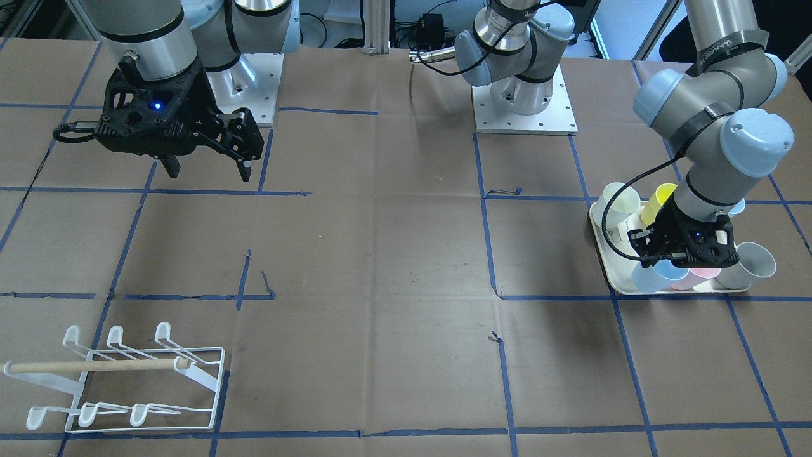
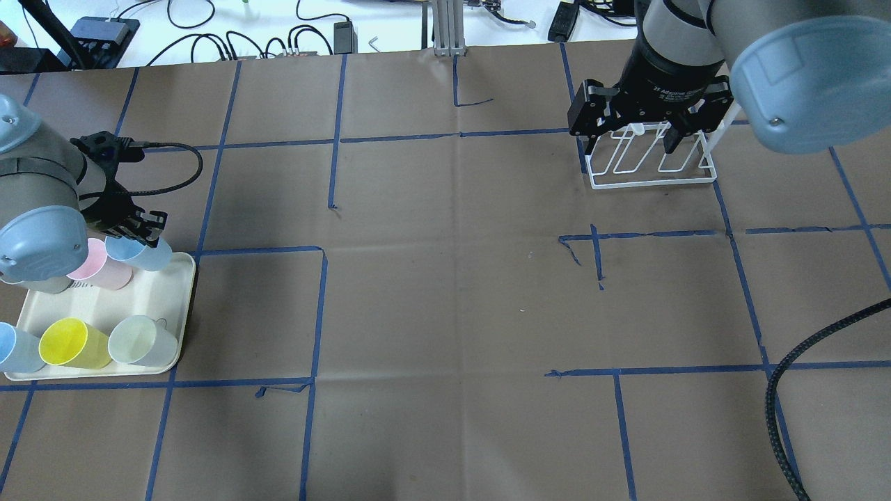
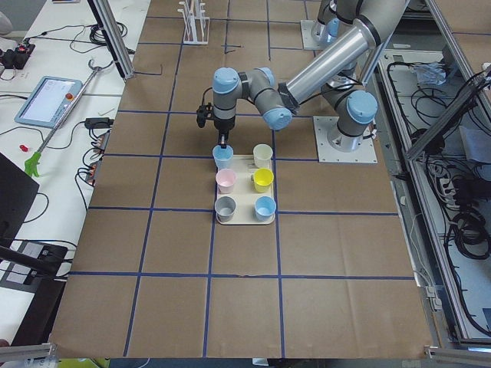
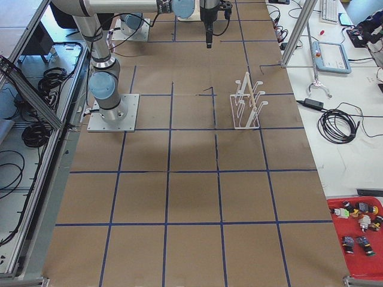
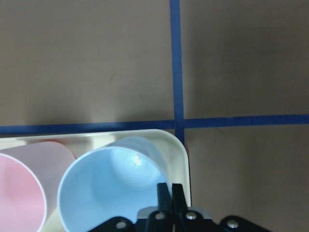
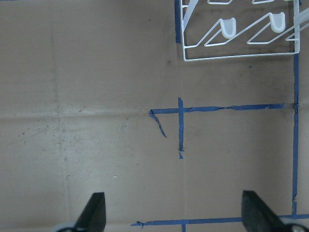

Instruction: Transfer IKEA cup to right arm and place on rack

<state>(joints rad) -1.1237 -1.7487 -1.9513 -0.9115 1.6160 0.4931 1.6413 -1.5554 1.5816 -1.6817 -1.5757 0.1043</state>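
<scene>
Left wrist-mounted view: the left gripper [image 5: 170,193] pinches the blue cup [image 5: 104,193] by its thin wall. It is probably light, slick plastic. The right gripper [image 6: 174,200] is spread.

Matt brown paper covers the table [image 1: 393,266]; smooth plastic blue cup [image 5: 111,188], glossy tray [image 2: 97,303], white-coated wire rack [image 1: 163,331] with wooden dowel [image 1: 95,365].

Opposed front and overhead views, steeply downward, sharing rack [image 1: 95,366] and tray [image 2: 97,306]
</scene>
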